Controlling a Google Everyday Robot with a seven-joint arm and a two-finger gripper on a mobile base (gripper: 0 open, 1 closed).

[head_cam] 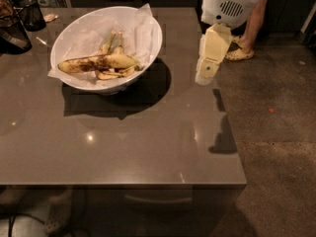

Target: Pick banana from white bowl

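The banana is yellow with brown-black blotches and loose peel strips. It lies across the inside of the large white bowl, which stands on the grey table at the back left and is lined with white paper. My gripper hangs from the white arm over the table's right side. It is to the right of the bowl, above the tabletop and apart from the bowl's rim. It casts a shadow on the table near the right edge.
The grey table has its right edge near the gripper and its front edge below. A dark cup and a dark object stand at the back left. A person's leg and sandalled foot are behind the arm.
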